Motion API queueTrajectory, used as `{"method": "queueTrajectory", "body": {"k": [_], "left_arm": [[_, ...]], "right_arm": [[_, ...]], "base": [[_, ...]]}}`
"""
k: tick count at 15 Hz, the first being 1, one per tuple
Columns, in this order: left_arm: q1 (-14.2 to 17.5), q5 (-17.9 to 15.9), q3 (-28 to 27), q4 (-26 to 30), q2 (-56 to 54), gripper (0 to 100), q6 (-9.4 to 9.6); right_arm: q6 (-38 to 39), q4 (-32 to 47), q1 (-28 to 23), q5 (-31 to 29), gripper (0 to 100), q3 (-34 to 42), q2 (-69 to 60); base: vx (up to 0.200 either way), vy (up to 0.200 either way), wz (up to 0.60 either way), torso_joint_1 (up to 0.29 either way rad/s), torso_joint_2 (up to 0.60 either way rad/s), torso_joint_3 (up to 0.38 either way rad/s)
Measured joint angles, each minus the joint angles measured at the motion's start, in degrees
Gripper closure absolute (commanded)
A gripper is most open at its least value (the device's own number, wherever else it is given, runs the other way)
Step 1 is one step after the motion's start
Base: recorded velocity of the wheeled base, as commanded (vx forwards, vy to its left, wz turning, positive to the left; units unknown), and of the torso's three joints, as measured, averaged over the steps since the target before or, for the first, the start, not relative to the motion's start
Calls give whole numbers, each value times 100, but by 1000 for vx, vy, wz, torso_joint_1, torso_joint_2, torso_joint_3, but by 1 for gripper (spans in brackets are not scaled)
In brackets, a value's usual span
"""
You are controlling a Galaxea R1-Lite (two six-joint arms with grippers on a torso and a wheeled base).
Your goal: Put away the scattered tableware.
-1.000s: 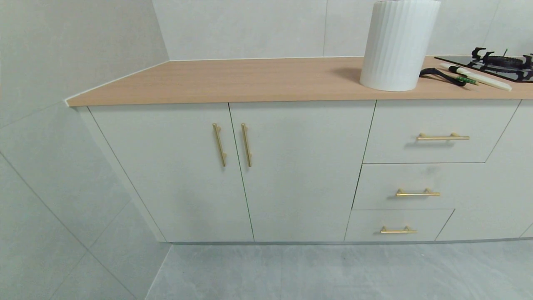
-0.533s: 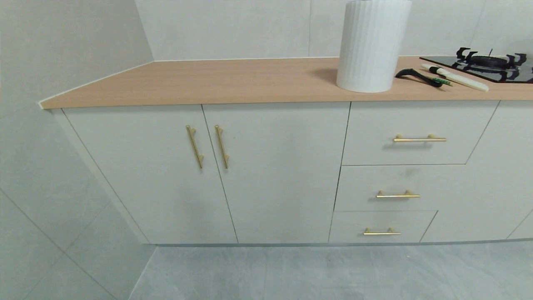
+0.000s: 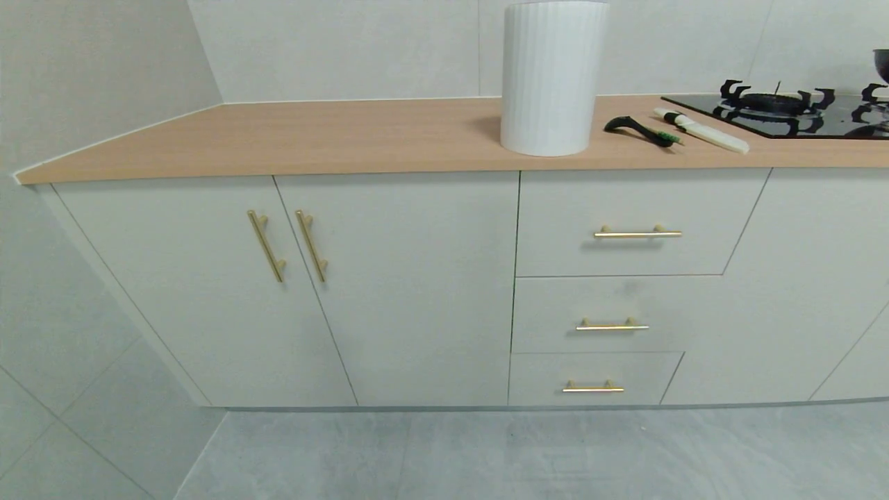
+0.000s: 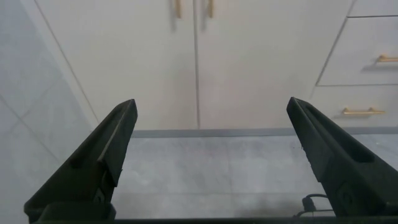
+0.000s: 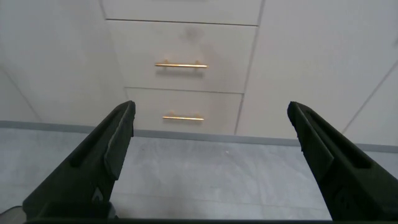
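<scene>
Two utensils lie on the wooden table (image 3: 312, 135): a black curved utensil (image 3: 635, 130) and, just beside it, a white knife (image 3: 701, 130), both between the tall white ribbed holder (image 3: 552, 76) and the black hob (image 3: 785, 114). The left claw (image 4: 211, 107) is spread wide with nothing in it, low over the grey floor (image 4: 211, 168) in front of the cabinet doors (image 4: 249, 62). The right claw (image 5: 211, 109) is equally wide apart and empty, facing the lower drawers (image 5: 180, 56) with their brass handles.
</scene>
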Motion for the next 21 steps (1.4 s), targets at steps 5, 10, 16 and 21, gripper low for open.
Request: {"method": "queueTrajectory", "body": {"k": [5,10,16,21], "left_arm": [[0,0,0,0,0,0,-2],[4,0,0,2,0,0,2],[0,0,0,-2,0,0,0],[0,0,0,4,0,0,0]], "right_arm": [[2,0,-6,9,0,-5,1],[2,-2,0,27,0,-2,1],[2,0,0,44,0,0,4],[2,-2,0,44,0,0,4]], "base": [[0,0,0,0,0,0],[40,0,0,0,0,0],[200,0,0,1,3,3],[80,0,0,2,0,1]]}}
